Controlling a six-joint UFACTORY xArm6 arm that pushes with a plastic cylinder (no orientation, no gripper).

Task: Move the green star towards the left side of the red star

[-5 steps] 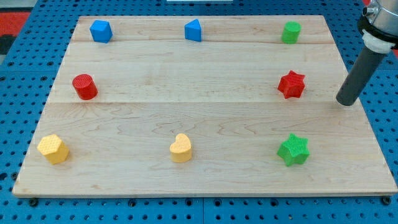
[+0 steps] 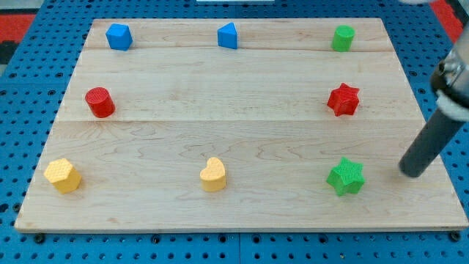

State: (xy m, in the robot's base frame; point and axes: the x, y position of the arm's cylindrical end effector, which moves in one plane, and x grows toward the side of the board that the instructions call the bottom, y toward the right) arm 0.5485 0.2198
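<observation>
The green star (image 2: pixel 345 177) lies on the wooden board near the view's bottom right. The red star (image 2: pixel 343 100) lies above it, at the view's right. My tip (image 2: pixel 412 172) rests on the board to the right of the green star, at about the same height in the view, apart from it by a clear gap. The dark rod rises from the tip toward the view's upper right.
A green cylinder (image 2: pixel 342 38) sits at the top right. Two blue blocks (image 2: pixel 118 36) (image 2: pixel 228 35) sit along the top. A red cylinder (image 2: pixel 100 102) is at the left. A yellow hexagon (image 2: pixel 63 175) and a yellow heart (image 2: pixel 213 174) lie along the bottom.
My tip has moved toward the view's bottom, from beside the red star down to beside the green star. No block has moved.
</observation>
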